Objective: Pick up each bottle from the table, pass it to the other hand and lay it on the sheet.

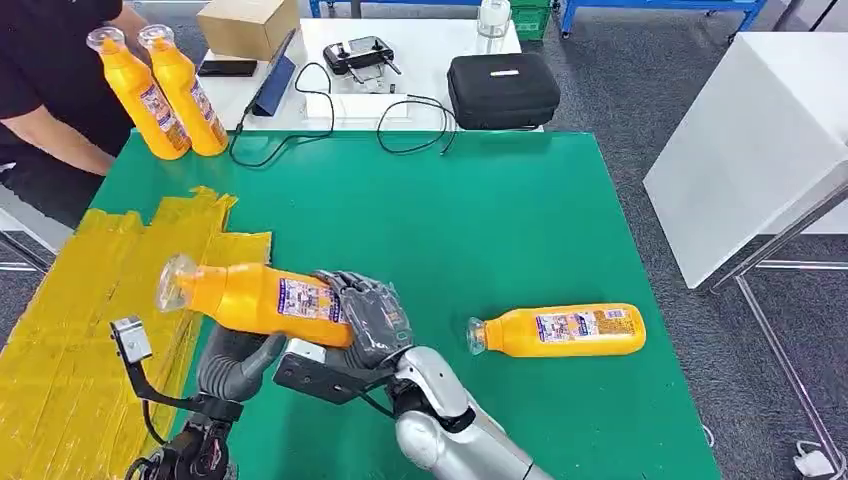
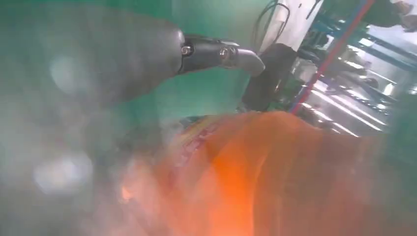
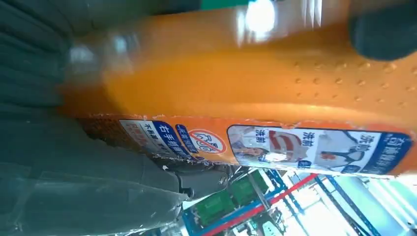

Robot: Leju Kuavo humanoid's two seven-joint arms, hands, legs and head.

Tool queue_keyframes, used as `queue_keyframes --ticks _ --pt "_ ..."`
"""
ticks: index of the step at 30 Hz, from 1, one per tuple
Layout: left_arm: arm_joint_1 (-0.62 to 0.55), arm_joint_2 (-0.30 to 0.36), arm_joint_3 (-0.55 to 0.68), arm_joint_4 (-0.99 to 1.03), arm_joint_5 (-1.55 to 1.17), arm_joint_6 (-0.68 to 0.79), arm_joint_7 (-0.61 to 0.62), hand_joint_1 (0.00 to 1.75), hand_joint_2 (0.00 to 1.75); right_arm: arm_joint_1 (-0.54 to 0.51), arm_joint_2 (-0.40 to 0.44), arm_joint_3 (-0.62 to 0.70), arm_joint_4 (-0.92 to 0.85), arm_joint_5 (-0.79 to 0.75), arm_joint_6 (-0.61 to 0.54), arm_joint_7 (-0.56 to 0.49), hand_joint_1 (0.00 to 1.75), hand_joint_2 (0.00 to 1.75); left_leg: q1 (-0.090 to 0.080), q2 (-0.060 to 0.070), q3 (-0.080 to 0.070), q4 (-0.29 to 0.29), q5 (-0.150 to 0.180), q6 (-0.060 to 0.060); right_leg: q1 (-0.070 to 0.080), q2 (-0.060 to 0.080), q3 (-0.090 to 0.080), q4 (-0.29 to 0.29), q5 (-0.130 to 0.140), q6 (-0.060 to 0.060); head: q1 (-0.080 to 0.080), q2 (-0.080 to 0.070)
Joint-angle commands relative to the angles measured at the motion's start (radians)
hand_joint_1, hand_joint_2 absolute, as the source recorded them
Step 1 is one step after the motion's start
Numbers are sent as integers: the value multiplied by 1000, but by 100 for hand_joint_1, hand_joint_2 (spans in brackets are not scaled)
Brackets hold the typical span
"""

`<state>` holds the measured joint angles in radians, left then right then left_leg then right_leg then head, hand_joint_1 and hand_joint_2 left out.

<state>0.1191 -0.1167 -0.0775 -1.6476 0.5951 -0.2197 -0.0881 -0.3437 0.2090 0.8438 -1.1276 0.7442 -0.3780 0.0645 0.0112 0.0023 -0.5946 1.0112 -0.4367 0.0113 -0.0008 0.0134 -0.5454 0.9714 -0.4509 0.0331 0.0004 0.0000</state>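
My right hand (image 1: 365, 318) grips an orange bottle (image 1: 250, 297) by its base end and holds it level above the green table (image 1: 450, 210), its clear cap pointing left over the yellow sheet (image 1: 90, 300). My left hand (image 1: 238, 362) sits just under the bottle, its fingers (image 2: 216, 53) stretched out and not closed round the bottle (image 2: 275, 177). The right wrist view shows the labelled bottle (image 3: 255, 83) lying against my right hand's fingers (image 3: 74, 177). A second orange bottle (image 1: 560, 331) lies on its side at the table's front right. Two more bottles (image 1: 165, 92) stand upright at the back left corner.
A person in a black shirt (image 1: 50, 135) sits at the back left, beside the upright bottles. Behind the green table, a white table holds a black case (image 1: 503, 88), a cardboard box (image 1: 248, 25), a controller (image 1: 358, 52) and cables. Another white table (image 1: 750, 140) stands to the right.
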Motion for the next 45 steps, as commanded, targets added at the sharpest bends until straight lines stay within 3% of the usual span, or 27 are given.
queue_keyframes --ticks 1,11,20,21,22,23,45 --pt "-29 16 58 29 -2 9 -3 0 175 -49 -8 114 33 -12 56 -15 175 175 0 0 1 -1 0 0 0 0 1 0 0 0 0 0" --pt "-23 18 93 7 -5 29 -15 0 175 -55 -15 190 11 -106 132 -23 175 175 0 0 1 -1 0 0 0 -1 1 0 0 0 0 0" --pt "-19 12 84 7 -4 24 -18 0 175 -63 -6 193 51 -138 134 -26 175 175 0 -1 3 -1 0 0 0 -2 2 -1 -1 -1 0 0" --pt "-17 11 84 5 -3 23 -20 28 175 -63 -7 192 50 -141 135 -25 175 175 0 -1 2 -1 0 0 0 -2 2 -1 0 -1 0 0" --pt "-15 10 85 3 -1 23 -22 157 175 -63 -7 191 51 -143 134 -25 175 175 0 -1 2 -1 0 0 0 -2 2 -1 0 -1 0 0" --pt "-13 8 86 -1 0 21 -25 175 175 -63 -8 191 52 -145 136 -23 175 175 0 -1 2 -1 0 0 0 -2 2 -1 0 -1 0 0" --pt "0 2 80 -26 8 10 -35 175 175 -64 -8 189 48 -159 156 -16 175 175 0 -1 1 -1 0 0 0 -2 1 -1 0 0 0 0"
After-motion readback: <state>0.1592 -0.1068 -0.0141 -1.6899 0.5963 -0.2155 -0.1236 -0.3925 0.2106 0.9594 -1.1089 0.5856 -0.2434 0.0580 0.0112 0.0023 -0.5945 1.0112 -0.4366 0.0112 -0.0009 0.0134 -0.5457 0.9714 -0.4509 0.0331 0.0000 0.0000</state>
